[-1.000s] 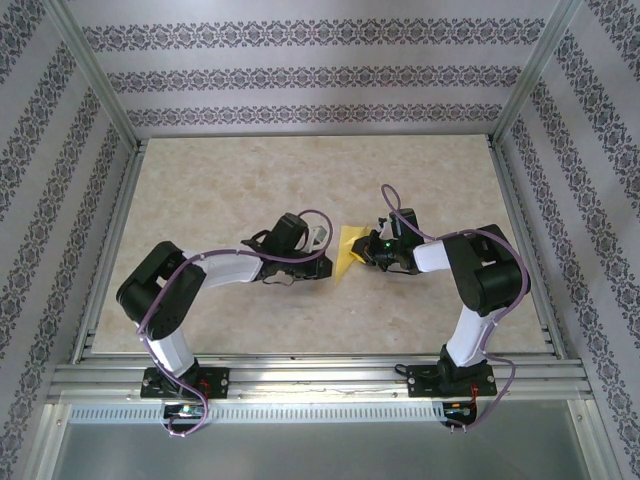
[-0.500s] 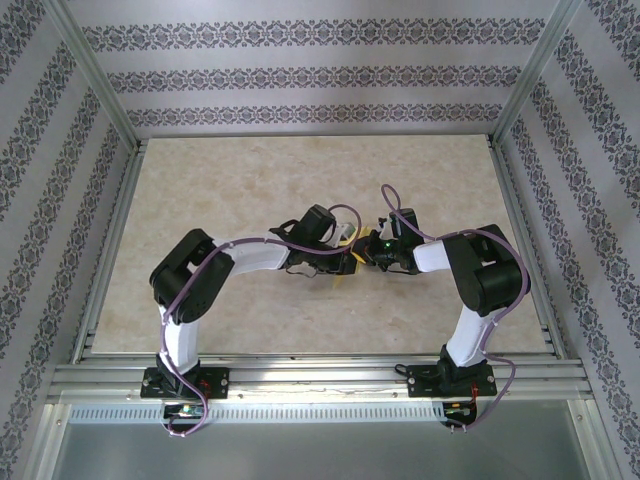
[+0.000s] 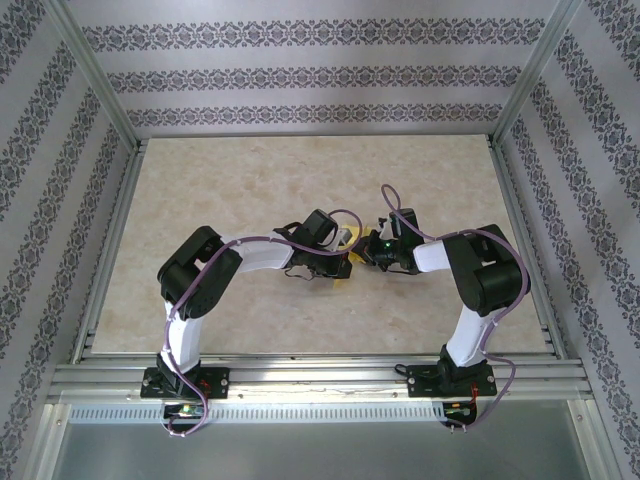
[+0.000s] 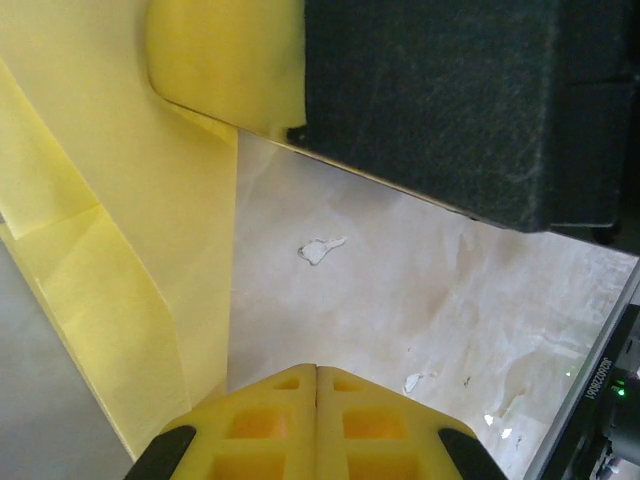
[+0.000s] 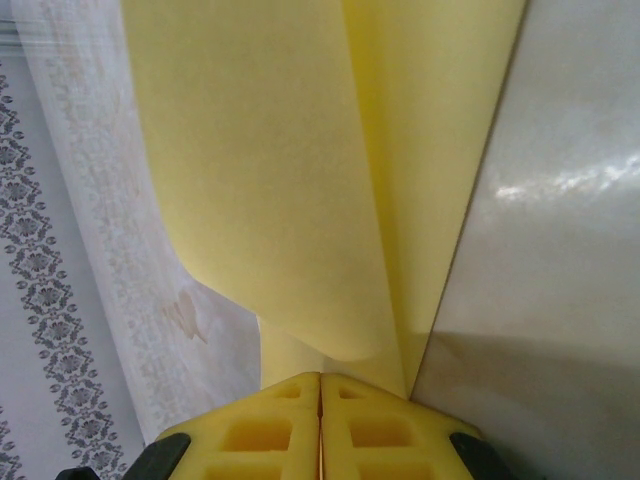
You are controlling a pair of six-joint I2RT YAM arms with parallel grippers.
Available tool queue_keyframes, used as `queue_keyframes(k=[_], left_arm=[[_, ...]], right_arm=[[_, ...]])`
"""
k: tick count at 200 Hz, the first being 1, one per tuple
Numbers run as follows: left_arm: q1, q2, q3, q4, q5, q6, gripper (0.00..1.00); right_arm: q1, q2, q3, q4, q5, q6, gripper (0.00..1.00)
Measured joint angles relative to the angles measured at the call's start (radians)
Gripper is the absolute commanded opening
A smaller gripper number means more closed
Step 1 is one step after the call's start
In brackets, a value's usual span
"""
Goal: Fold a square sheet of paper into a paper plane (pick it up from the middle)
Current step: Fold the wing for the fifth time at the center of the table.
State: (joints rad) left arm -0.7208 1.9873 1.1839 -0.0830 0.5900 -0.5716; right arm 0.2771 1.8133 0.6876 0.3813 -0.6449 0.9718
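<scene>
Both arms bend inward above the desk (image 3: 200,180) (right end effector (image 5: 320,380) pinches folded yellow paper (image 5: 280,170), left end effector (image 4: 317,372) closed beside it)

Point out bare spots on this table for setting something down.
Bare: the far half of the table up to the back wall, and the strips along both side rails. Crowded: the centre, where left tool and right tool meet at the yellow paper.

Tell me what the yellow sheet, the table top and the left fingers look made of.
The yellow sheet: thin matte paper; it holds sharp creases and curls softly.
The table top: probably stone-look laminate, glossy, marbled beige with glare.
The left fingers: likely moulded yellow plastic, with square recesses.
</scene>
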Motion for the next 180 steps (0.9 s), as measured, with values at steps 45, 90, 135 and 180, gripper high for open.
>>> queue_keyframes(k=[45, 90, 135, 180], left_arm=[[0.0, 0.0, -0.037, 0.013, 0.004, -0.001, 0.04], [0.001, -0.015, -0.098, 0.089, 0.003, -0.012, 0.04], [0.001, -0.044, -0.169, 0.166, 0.014, -0.05, 0.07], [0.001, -0.07, -0.244, 0.262, 0.035, -0.116, 0.08]], right_arm=[[0.0, 0.0, 0.0, 0.0, 0.0, 0.0, 0.09], [0.0, 0.0, 0.002, -0.006, 0.0, -0.003, 0.09], [0.0, 0.0, 0.003, -0.007, 0.0, -0.003, 0.09], [0.0, 0.0, 0.003, -0.01, 0.0, -0.005, 0.06]])
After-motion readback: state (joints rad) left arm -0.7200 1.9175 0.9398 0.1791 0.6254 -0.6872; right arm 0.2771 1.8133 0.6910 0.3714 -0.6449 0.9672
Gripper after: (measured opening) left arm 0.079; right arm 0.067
